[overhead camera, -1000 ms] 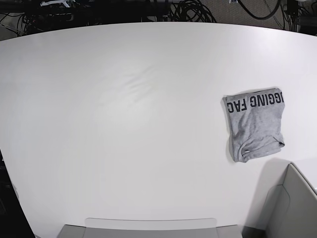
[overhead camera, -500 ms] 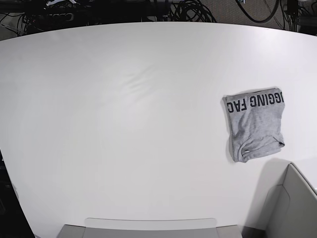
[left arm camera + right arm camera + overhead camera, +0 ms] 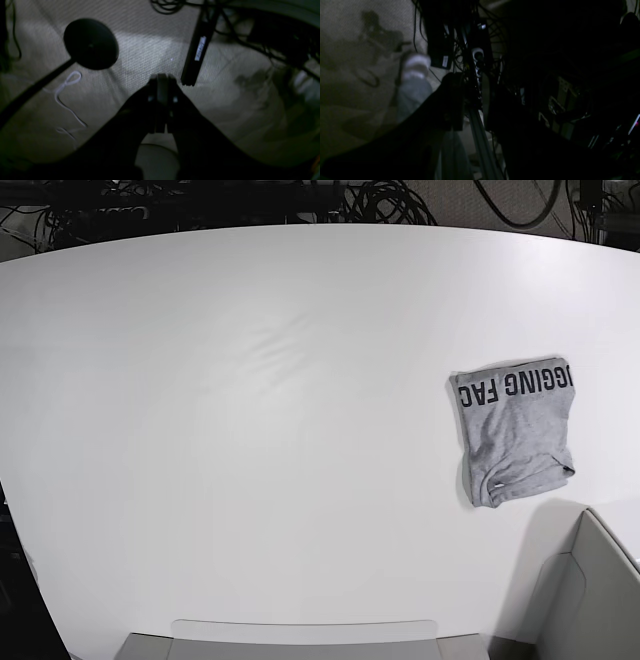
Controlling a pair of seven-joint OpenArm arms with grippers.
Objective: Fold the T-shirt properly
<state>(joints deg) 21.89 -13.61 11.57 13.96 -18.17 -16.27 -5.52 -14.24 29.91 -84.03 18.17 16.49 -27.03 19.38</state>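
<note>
Toward the right side of the white table (image 3: 250,430), the T-shirt (image 3: 515,430) is lying folded into a compact, slightly rumpled heather-grey rectangle, with black block lettering being shown along its far edge. Beyond the table's far edge, tangled black cables (image 3: 385,200) are being seen. The left gripper (image 3: 162,82) is being held pressed together and the right gripper (image 3: 471,86) spread, both empty over a dim carpeted floor.

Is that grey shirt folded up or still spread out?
Folded. The T-shirt lies as a compact rectangle on the white table, sleeves tucked away, lettering along its far edge.
</note>
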